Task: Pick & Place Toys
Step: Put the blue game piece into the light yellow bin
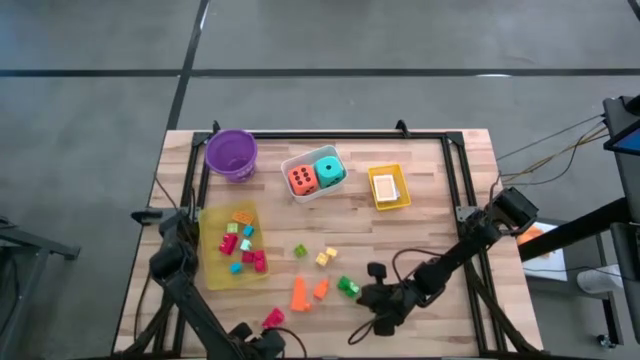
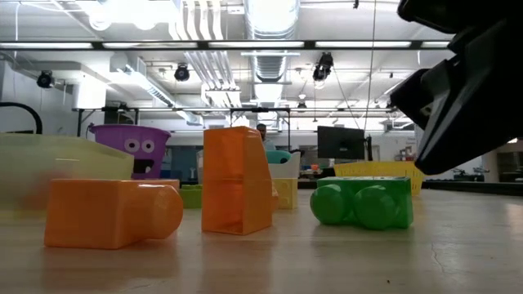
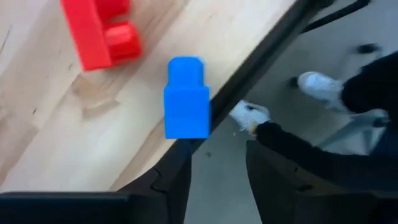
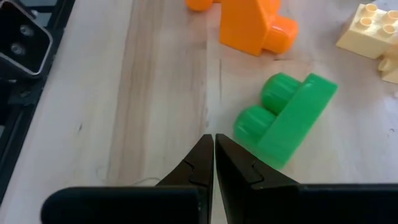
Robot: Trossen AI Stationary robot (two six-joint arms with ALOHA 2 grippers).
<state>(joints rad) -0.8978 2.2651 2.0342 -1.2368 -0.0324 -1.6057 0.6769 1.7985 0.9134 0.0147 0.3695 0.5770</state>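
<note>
I am hovering my right gripper [image 4: 213, 152], jaws together and empty, just beside the green block [image 4: 287, 118] on the table's near side; I judge opening wide, then straddling it squarely, best.

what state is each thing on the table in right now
right gripper: jaws shut, empty, beside the green block
left gripper: jaws parted, empty, near the table edge by the blue block
green block: lying on its side, studs sideways
blue block: loose on the wood near the edge
purple bowl: upright
white tray: holds both dice
orange die
teal die
</note>
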